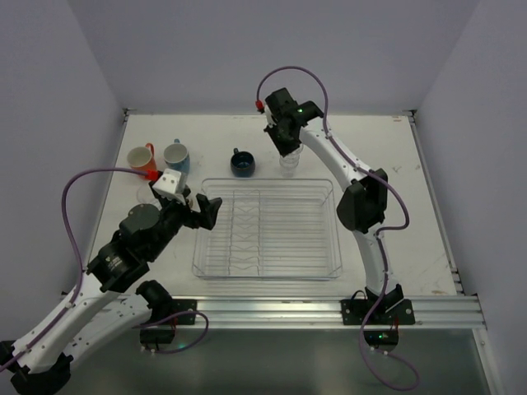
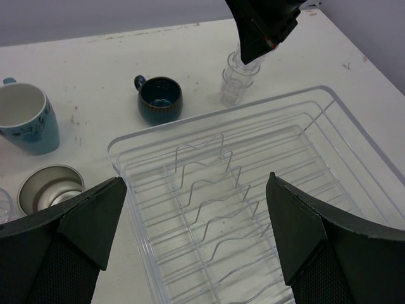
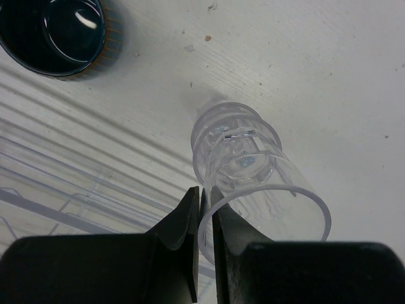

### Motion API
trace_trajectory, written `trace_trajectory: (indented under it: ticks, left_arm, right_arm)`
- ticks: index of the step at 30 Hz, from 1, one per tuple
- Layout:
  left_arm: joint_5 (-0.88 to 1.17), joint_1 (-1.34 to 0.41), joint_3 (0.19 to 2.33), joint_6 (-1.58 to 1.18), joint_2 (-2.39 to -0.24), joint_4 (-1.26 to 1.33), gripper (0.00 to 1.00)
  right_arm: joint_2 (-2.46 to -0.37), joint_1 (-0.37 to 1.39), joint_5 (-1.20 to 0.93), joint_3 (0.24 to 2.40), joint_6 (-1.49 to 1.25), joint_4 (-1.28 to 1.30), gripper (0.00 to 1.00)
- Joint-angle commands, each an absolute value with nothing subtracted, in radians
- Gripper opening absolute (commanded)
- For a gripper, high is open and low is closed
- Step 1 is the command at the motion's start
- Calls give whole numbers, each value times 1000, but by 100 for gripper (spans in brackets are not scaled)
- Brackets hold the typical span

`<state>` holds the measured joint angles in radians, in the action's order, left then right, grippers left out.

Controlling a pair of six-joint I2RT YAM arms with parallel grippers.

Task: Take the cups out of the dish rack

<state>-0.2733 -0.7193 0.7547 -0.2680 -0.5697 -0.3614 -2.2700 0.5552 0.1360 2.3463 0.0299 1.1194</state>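
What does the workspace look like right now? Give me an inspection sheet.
Surface: white table, a few small specks.
Job's things: dish rack empty; orange mug, light blue mug, dark blue cup and silver metal cup stand on the table.
Clutter: nothing seen.
Grippers: left gripper open by the rack's left edge; right gripper pinches the clear tumbler by its rim, behind the rack.
Cables: purple cables loop off both arms.
Surroundings: plain walls.
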Motion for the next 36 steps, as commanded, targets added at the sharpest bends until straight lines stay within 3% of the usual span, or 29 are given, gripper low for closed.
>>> trace_trajectory:
  ticks: [1,6,8,9,11,12,16,22,25,26,27,32,36]
  left_arm:
    - [-265,-709,752,-248,-563,-322,100]
    - [-265,-706,750,-248,-561,-324,100]
    - [-265,-703,750,-247,-561,-322,100]
    - [-265,-701,750,-247,-561,-324,100]
    - [-265,-698,750,-247,-563,-321,100]
    - [-265,-698,750,-248,-564,-321,100]
    - [-259,-690,750,-248,-572,-316,100]
    - [-276,-683,755,-250,-589,-313,100]
    - [-287,-683,767,-255,-588,-305,100]
    - [-287,-683,773,-259,-586,-304,100]
    - [-288,-684,781,-261,-584,-301,100]
    - [-325,-684,868,-271,-589,-328,100]
    - [-389,-684,972,-272,-595,-371,100]
  right_arm:
    - [-2298,554,110,2404,69,1086,0]
    - [-2312,554,114,2384,72,1054,1]
    - [-2310,554,117,2382,68,1039,6]
    - [-2304,557,126,2384,66,1025,17]
    - [-2287,555,129,2376,66,1005,28]
    - [-2267,557,132,2375,67,983,40]
    - [-2202,560,130,2364,55,933,58]
    - [-2063,568,121,2246,8,827,70]
    - [-1913,577,106,2081,-63,708,83]
    - [-1808,583,121,2022,-111,665,97]
    - [-1748,586,136,1961,-133,569,99]
    - [-1309,595,170,1429,-245,243,99]
    - [-839,595,228,1093,-310,48,99]
